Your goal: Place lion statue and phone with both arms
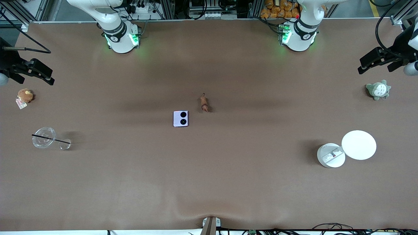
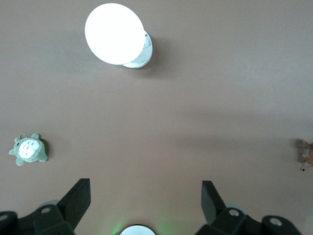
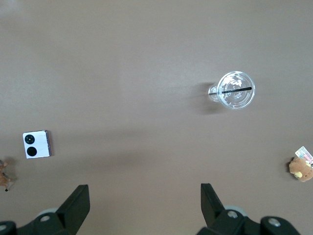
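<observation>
The lion statue [image 1: 204, 103] is a tiny reddish-brown figurine near the middle of the brown table; it also shows at the edge of the left wrist view [image 2: 307, 155] and of the right wrist view [image 3: 5, 177]. The pale-lavender phone [image 1: 180, 118] lies flat, lenses up, beside the lion, slightly nearer the front camera and toward the right arm's end; it also shows in the right wrist view [image 3: 36, 144]. My left gripper [image 1: 374, 69] [image 2: 145, 188] and my right gripper [image 1: 36, 81] [image 3: 144, 191] are held high over the table, open and empty, far from both things.
A clear cup with a black straw [image 1: 44, 137] and an orange-brown plush [image 1: 25, 95] sit at the right arm's end. A grey-green plush [image 1: 378, 89] and a white round disc on a white base [image 1: 358, 145] sit at the left arm's end.
</observation>
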